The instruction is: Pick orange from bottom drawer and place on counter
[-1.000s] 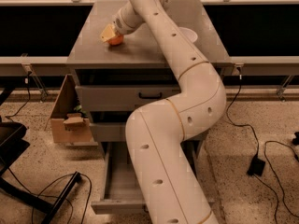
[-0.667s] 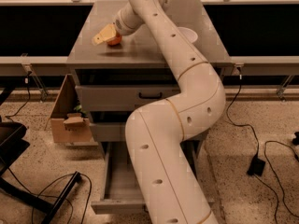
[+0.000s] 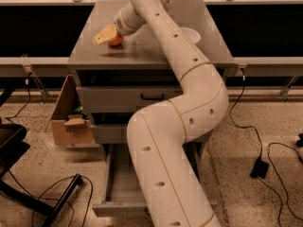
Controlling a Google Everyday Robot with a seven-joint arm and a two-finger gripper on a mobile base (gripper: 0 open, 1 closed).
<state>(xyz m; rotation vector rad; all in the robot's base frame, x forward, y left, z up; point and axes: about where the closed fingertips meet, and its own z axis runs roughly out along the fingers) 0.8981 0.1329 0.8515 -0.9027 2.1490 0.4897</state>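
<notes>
The orange rests on the grey counter, near its left front part. My gripper reaches over the counter from the right and sits right at the orange. Its tan fingers are spread and stick out to the left of the fruit, with the orange at their base. The bottom drawer is pulled out at floor level. My white arm hides most of its tray, and what shows holds nothing.
A white bowl stands on the counter's right side, partly behind my arm. An open cardboard box stands left of the cabinet. Black cables and a black frame lie on the floor.
The gripper's fingers have spread and one now pokes out to the left. The orange stays low on the counter at about the same spot.
</notes>
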